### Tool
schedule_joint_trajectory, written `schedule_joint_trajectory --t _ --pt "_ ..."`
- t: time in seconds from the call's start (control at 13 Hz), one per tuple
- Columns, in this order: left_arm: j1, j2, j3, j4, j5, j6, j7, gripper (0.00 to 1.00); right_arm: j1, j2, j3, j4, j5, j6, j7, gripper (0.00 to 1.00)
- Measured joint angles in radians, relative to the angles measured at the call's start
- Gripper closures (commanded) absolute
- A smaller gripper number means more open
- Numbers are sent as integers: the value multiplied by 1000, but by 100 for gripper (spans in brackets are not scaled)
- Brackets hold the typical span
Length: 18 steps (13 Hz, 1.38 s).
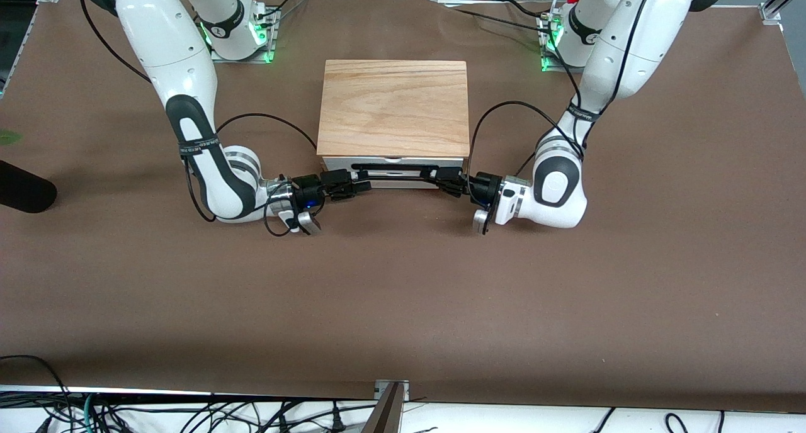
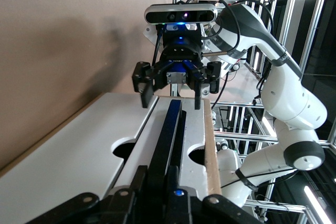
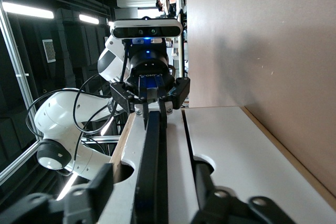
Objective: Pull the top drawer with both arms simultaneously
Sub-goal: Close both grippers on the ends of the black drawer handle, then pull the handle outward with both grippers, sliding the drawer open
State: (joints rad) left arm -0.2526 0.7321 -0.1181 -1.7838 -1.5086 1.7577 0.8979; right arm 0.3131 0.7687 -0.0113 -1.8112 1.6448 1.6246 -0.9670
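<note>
My two claws are held well above the brown table covering (image 1: 403,307), just in front of the cabinet, one at each end of the wide thin black bar handle (image 1: 397,170). My left claw (image 2: 160,182), reaching in from the left arm's end of the table, is pressed together on that bar and pinches it. My right claw (image 3: 152,187), at the right arm's end, straddles the bar with its fingers (image 2: 144,90) spread and a gap showing on either side, so it has no grip yet. The shallow top drawer with the white front panel (image 2: 194,135) sits just under the light wood top slab (image 1: 393,106), and its front lies flush with the panel of the drawer below, so I judge it fully closed. I am at the grasping step, and no pulling is done. Next my right claw must close on the bar. Then both arms must draw back together, straight and level toward the front camera, or the drawer may skew and bind. Nothing of the drawer's inside shows, so I cannot tell what it holds.
</note>
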Motion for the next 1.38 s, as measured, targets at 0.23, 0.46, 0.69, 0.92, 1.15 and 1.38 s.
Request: schedule_joint_trajectory --t 0.23,0.46,0.69,0.92,1.15,1.38 --pt "0 0 0 0 0 0 5 100 0 0 0 0 0 0 0 55" --pt "0 0 0 0 -1 0 5 100 0 0 0 0 1 -2 -2 54" --pt "0 0 0 0 -1 0 5 100 0 -1 1 0 1 -16 -5 54" --pt "0 0 0 0 -1 0 6 100 0 -1 1 0 2 -23 -6 93" --pt "0 0 0 1 -1 -1 7 100 0 -1 1 -1 2 -23 -15 94" --pt "0 0 0 3 -1 0 7 100 0 -1 1 0 3 -23 -21 94"
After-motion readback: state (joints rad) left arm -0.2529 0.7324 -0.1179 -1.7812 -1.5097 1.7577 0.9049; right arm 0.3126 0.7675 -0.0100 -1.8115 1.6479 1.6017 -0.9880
